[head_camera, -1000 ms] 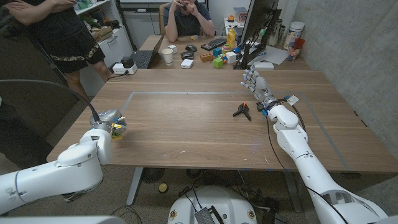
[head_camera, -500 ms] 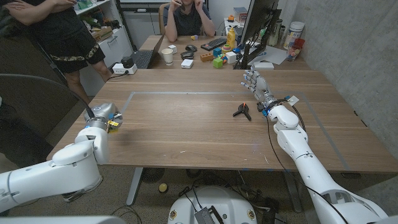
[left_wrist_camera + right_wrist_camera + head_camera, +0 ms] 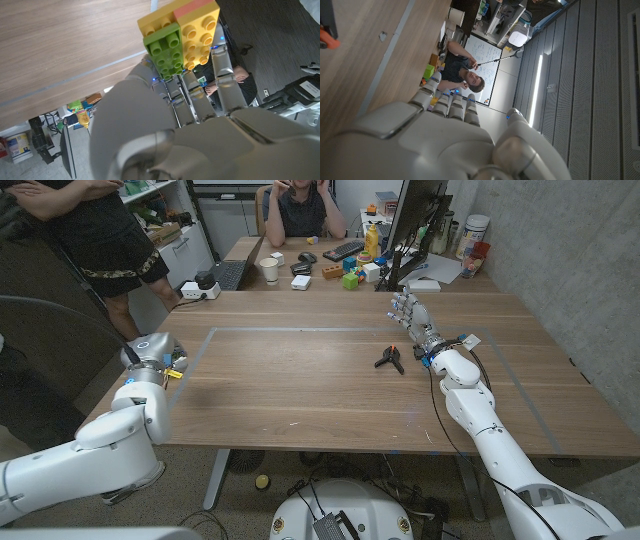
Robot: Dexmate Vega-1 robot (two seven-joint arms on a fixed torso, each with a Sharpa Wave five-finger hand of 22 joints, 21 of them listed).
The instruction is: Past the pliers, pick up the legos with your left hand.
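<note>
the left hand [image 3: 160, 360] holds the legos [image 3: 179, 36], a stack of yellow, green and orange bricks pinched at the fingertips [image 3: 220, 55], raised off the table [image 3: 300, 380] at its left edge. in the head view a bit of yellow shows at the hand. the pliers [image 3: 389, 359] lie well apart, over on the right half of the table, just beside the right hand [image 3: 408, 315]. that hand stands upright on its edge, fingers level and together, holding nothing; whether the fingers are really apart i cannot tell, but it reads as open.

what could go wrong: the grip looks shallow, with the bricks sitting out at the fingertips rather than in the palm, so a quick swing of the arm could tip them out. the hand hangs right at the table edge, so a dropped stack would likely fall to the floor. the bricks may also split apart if squeezed unevenly.

against the frame a second ago, the left hand has pulled back and further left, from a spot over the wood near the edge to the middle of the table's left edge, and sits higher in the picture. the pliers and right hand have not moved.
</note>
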